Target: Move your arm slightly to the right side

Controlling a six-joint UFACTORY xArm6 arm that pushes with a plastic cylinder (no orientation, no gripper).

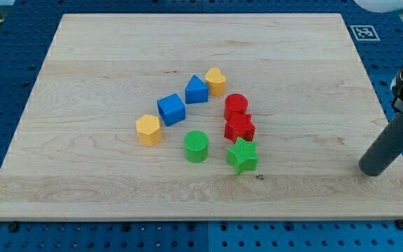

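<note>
1. My tip (373, 170) rests on the wooden board (103, 56) near its edge at the view's right; a bare rod, it grips nothing and touches no block.
2. All blocks lie well apart toward the view's left of my tip; nearest are the green star (243, 155) and red star (239, 128).
3. Step, as judged: the rightward nudge is not visibly begun.
4. Next move calls for a short slide right; little board remains there, so overrunning the edge is the risk.
</note>
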